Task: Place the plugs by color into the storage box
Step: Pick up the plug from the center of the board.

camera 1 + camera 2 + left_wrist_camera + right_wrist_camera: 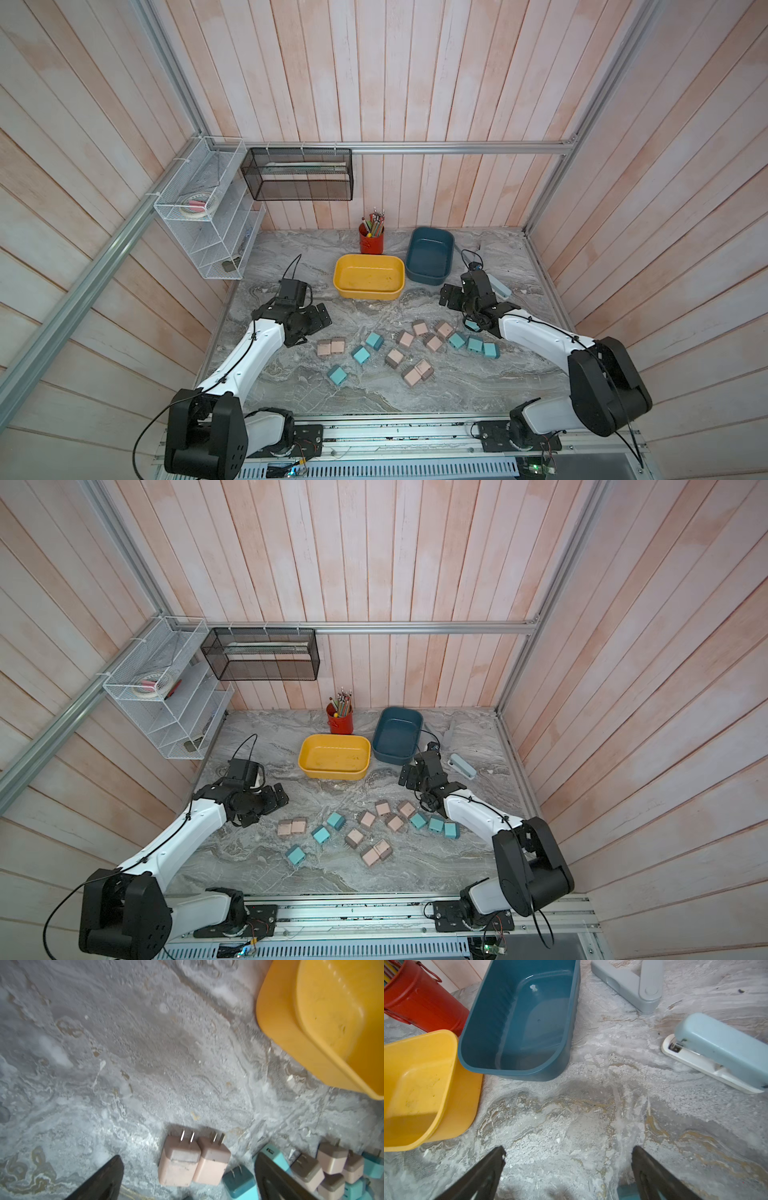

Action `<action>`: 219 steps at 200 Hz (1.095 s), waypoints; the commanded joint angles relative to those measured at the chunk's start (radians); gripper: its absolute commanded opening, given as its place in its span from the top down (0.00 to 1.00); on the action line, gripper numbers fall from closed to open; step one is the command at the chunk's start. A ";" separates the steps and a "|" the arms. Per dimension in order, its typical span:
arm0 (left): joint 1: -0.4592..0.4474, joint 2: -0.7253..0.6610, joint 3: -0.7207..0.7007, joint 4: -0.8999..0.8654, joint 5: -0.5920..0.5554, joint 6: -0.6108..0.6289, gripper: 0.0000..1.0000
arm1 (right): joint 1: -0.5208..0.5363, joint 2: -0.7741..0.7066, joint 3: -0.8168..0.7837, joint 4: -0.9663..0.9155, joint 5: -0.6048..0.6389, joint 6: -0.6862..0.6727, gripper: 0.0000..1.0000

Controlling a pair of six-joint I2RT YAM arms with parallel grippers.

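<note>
Looking down at a marble table (pixel 291 257) with a bunch of plugs scattered over the near half. Two colours: pink plugs (pixel 404 339) and teal plugs (pixel 360 354), all lying loose on the stone, not one in a box. Further back, a yellow box (pixel 337 276) and a blue box (pixel 409 262) side by side, nearly touching, nothing inside either. Red pencil cup (pixel 371 245) right behind the yellow box.

Left gripper (pixel 311 326): spread wide, holding nothing, hanging over the left part of the table. Nearest thing to it: a pink pair (pixel 193 1164) pressed side to side, just beside the gripper on the near side in both top views, and framed between the two fingers (pixel 108 1176) in the left wrist view. No contact visible. Rest of the plugs off to its right. Yellow box further back and to the right, apart from it.

Right gripper (pixel 455 291): also wide open and holding nothing, over bare stone just in front of the blue box, with a pale blue stapler (pixel 720 1051) off to its right. Plugs all behind it, back toward the arm's base, closest being a pink plug and a teal one partly hidden under the gripper. Only a sliver of teal beside one finger in the right wrist view, hard to say whether plug or not.
</note>
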 commanded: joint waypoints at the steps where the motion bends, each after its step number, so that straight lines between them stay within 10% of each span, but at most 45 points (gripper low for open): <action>1: -0.024 0.021 -0.004 -0.110 0.042 0.024 0.00 | 0.007 0.008 0.004 -0.010 -0.035 0.030 0.02; 219: -0.049 0.341 0.016 -0.089 -0.019 0.124 0.31 | 0.043 0.035 -0.004 0.004 -0.099 0.050 0.02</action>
